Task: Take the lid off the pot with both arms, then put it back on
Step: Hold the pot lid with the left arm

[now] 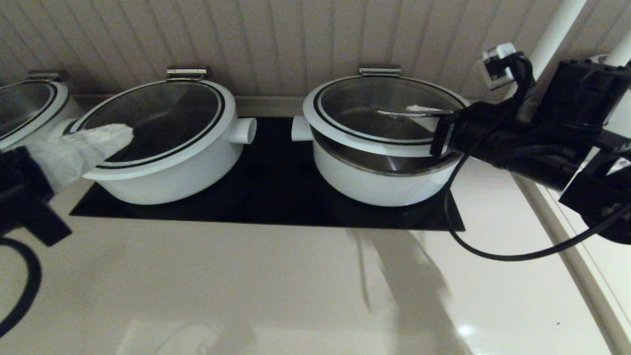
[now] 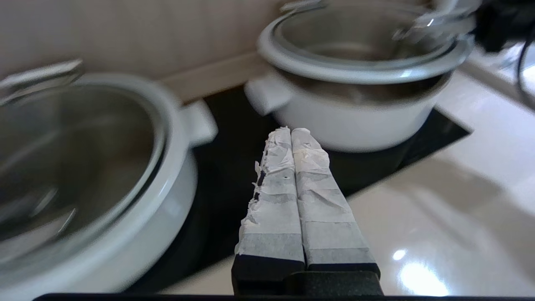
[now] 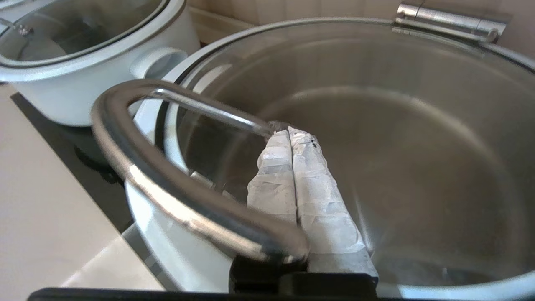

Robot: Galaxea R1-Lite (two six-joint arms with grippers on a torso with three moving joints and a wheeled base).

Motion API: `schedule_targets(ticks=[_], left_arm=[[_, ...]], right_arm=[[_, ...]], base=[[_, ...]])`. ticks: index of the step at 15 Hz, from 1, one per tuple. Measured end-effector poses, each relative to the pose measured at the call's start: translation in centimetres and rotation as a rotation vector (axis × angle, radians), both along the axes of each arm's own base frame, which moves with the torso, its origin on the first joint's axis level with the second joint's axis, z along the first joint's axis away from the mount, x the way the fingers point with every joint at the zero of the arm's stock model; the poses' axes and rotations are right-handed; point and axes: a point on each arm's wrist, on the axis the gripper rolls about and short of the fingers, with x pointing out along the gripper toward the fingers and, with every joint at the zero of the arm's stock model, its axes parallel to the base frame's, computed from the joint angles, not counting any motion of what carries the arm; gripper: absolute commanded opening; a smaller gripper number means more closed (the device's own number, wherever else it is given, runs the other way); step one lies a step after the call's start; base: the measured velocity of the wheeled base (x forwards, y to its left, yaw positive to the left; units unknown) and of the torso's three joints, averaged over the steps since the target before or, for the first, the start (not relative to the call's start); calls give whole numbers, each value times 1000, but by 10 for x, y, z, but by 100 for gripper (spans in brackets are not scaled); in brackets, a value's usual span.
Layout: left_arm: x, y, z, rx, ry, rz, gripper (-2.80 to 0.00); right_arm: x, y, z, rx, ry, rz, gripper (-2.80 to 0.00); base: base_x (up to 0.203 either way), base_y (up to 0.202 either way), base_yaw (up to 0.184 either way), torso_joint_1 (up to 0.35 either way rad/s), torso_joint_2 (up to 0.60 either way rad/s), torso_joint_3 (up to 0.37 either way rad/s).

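Observation:
The white pot (image 1: 384,187) stands at the right of the black cooktop. Its glass lid (image 1: 320,123) is tilted up at the front on its rear hinge (image 1: 379,71), and a gap shows the steel inner bowl. My right gripper (image 1: 419,108) is shut, its taped fingers pushed under the arched steel handle (image 1: 394,113). In the right wrist view the handle (image 3: 138,154) arches over my shut right gripper (image 3: 290,133) above the lid glass (image 3: 397,138). My left gripper (image 1: 125,133) is shut and empty, in front of the left pot. The left wrist view shows my left gripper (image 2: 291,131) pointing toward the raised lid (image 2: 347,71).
A similar white pot (image 1: 162,172) with a closed lid stands at the left of the cooktop (image 1: 276,197). A third pot (image 1: 24,108) sits at the far left. A panelled wall runs close behind. Pale counter (image 1: 246,286) lies in front.

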Motion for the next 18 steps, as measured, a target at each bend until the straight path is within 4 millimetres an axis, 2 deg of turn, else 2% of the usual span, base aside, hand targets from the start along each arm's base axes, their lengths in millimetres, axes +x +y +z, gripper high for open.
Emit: schedule_targets(ticks=[4,11,13,18], left_arm=[[36,-39,-1,10,61,-71,-280],[61,-104,-24,27,116,-123,-280],[65,-117,-33,51,147,-146,-280],[71,-131,-48,76,196,-167,-280]], right_arm=[[3,1,0,0,-1,0,-280],[9,3,6,22,-12,-2,-280],[9,3,7,24,-15,-2,-280],[9,3,8,26,-18,-1,-280]], base=[[0,0,0,0,0,0],[0,0,0,0,0,0],[0,0,0,0,0,0],[0,0,0,0,0,0]])
